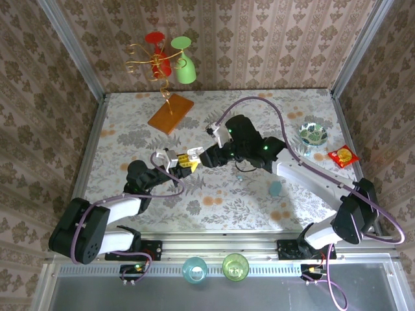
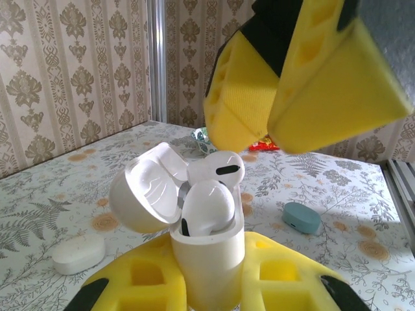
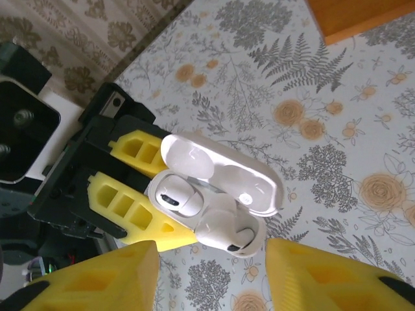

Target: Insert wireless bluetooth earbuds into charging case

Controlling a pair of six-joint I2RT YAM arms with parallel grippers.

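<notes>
1. The left gripper was clamped on the lower body of a white charging case, its yellow fingers pressing on both sides and holding the case upright above the table.
2. The case's lid was swung open to one side on its hinge.
3. Two white earbuds sat in the open case. The near earbud lay low in its well, and the far earbud stood higher behind it. I could not tell whether the far one was fully seated.
4. The right gripper hovered just above the open case with its yellow fingers apart and nothing between them. From the left wrist view, its fingertips hung close over the far earbud, apparently without touching it.
5. A small teal case lay closed on the floral tabletop off to the right, well apart from the held case.
6. A closed white case lay on the table to the left.
7. An orange wooden board lay farther back on the table.
</notes>
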